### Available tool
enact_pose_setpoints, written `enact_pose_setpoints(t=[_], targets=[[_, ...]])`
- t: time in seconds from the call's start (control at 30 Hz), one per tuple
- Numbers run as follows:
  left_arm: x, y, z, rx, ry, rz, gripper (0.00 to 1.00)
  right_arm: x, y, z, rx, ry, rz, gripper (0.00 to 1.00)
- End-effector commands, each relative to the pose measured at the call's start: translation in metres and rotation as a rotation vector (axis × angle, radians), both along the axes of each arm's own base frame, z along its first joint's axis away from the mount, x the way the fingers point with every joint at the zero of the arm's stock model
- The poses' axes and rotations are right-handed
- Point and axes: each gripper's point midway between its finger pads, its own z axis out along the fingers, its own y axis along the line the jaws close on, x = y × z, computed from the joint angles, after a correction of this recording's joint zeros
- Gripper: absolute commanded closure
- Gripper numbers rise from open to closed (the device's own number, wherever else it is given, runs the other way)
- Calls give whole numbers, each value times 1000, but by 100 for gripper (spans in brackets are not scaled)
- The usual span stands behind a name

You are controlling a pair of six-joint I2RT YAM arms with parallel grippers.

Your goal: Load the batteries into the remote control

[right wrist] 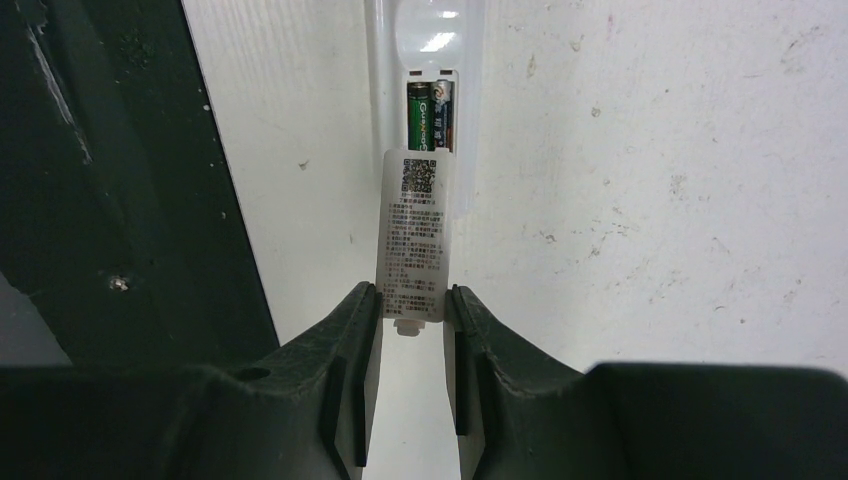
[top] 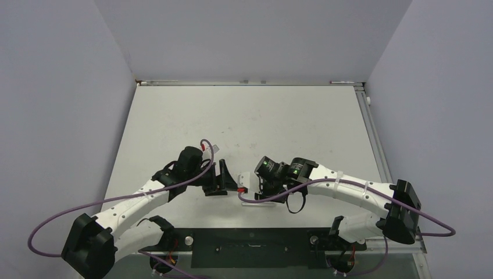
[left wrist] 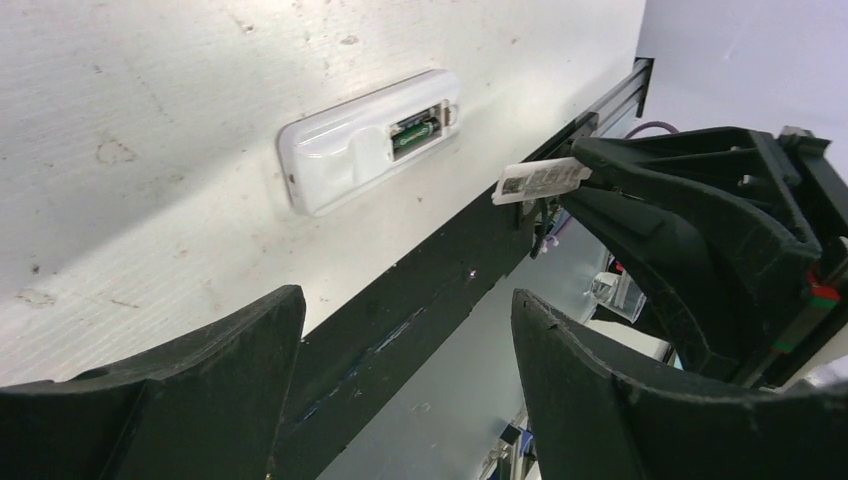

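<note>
Already done: both batteries (right wrist: 430, 115) sit side by side in the open bay on the back of the remote control (left wrist: 340, 160), so loading looks finished.
Left to do: the bay is uncovered, and closing it with the cover (right wrist: 412, 235) appears to be the only step that remains.
Left gripper (left wrist: 405, 320): the fingers are spread wide and hold nothing. It hovers above the worktop, apart from the remote control.
Remote control: it lies face down on the worktop, close to the near edge and about midway along it. Neither gripper touches it.
Right gripper (right wrist: 412, 305): its fingers (right wrist: 355, 340) are drawn in and pinch the near end of the cover, a thin white strip with a printed label. The strip points at the open bay. In the left wrist view it hangs clear of the remote control.
</note>
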Motion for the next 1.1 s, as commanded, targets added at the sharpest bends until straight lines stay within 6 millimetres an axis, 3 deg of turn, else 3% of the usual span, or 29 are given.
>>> enact_pose_setpoints(t=[0.0,0.6,1.07], targets=[[4,3,-15,32,-5,0,28,8,-7,-8,-44,-14,45,92],[3,-9,-57,69,82,-18,29,16,7,-31,-46,35,121,92],[1,-20,-74,91,110,-58,40,18,18,-45,-49,82,126,92]])
